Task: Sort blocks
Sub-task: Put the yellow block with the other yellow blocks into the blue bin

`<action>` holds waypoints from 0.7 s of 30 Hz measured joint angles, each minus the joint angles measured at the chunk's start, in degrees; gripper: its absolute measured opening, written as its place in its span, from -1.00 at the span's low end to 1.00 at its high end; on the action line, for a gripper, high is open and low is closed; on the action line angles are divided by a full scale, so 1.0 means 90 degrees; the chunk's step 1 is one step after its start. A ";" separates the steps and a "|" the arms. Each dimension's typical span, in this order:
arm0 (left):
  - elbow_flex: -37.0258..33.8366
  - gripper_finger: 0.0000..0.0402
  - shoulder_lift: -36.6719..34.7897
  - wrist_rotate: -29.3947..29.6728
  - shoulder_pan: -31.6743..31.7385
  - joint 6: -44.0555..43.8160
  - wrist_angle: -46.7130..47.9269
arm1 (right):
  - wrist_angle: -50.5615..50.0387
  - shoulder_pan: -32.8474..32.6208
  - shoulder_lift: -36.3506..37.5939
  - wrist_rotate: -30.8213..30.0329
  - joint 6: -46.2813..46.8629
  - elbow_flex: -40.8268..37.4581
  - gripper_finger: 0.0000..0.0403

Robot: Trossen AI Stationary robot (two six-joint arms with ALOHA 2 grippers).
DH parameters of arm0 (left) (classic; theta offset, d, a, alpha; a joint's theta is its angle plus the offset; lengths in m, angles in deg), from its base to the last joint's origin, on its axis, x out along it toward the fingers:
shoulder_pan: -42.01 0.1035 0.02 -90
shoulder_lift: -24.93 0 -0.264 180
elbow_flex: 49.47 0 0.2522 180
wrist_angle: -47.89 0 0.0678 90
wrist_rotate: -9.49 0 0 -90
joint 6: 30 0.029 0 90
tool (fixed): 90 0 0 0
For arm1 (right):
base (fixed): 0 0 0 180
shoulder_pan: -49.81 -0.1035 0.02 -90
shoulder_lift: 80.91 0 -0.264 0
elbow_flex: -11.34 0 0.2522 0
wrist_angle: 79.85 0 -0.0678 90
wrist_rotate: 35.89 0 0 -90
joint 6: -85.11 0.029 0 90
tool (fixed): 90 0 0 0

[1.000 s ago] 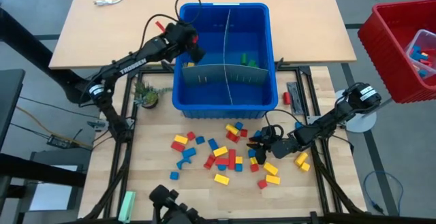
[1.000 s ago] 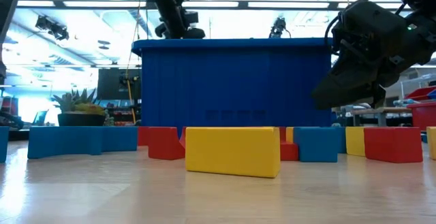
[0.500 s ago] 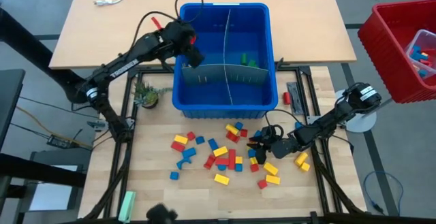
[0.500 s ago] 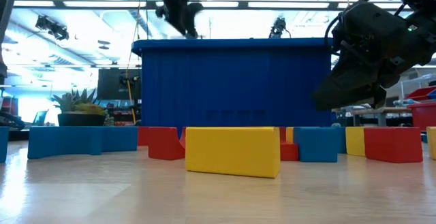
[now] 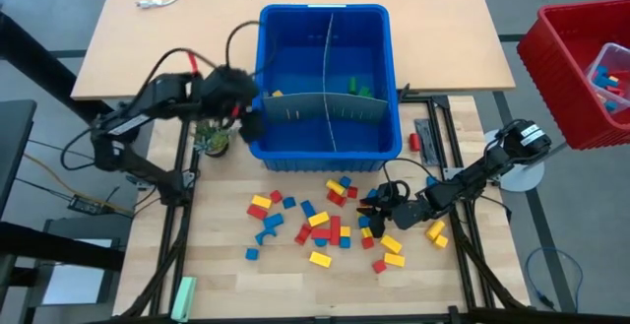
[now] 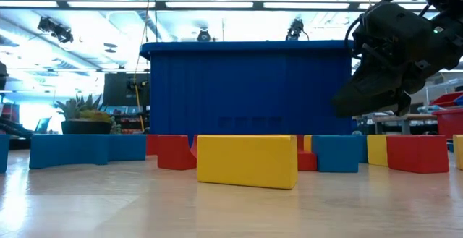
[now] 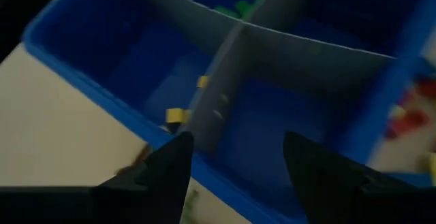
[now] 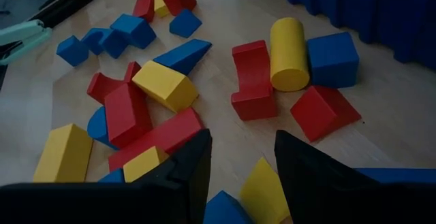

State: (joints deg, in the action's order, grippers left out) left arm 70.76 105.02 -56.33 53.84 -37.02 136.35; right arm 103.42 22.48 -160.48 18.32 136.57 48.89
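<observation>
Fingers of my left gripper (image 7: 231, 159) stand apart and empty beside the blue bin (image 5: 325, 147), at its 9 o'clock wall. Blocks (image 5: 330, 221) lie scattered at the bin's 6 o'clock. My right gripper (image 8: 238, 159) hovers low over them, part open, seemingly holding a block.

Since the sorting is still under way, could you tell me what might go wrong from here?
The left gripper, open and empty, sits close to the blue bin's outer wall, so a swing could knock it. The right gripper hangs low over tightly packed blocks; moving it might scatter neighbours.
</observation>
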 joint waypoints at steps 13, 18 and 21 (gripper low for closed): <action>-0.0954 0.18 -0.0217 -0.0005 -0.2181 -0.0800 0.0241 | 0.0013 -0.0002 0.0000 0.0017 0.0134 0.0000 -0.25; -0.2045 0.18 -0.0226 -0.0007 -0.2639 -0.0852 -0.0183 | 0.0024 -0.0002 0.0000 0.0058 0.0132 0.0000 -0.25; -0.2750 0.18 -0.0185 -0.0054 -0.2761 -0.0939 -0.0457 | 0.0030 0.0000 0.0000 0.0061 0.0132 0.0000 -0.25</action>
State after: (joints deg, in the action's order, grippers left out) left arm 46.01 103.35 -56.82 28.99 -45.47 132.23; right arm 103.69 22.48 -160.48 18.87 137.75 48.89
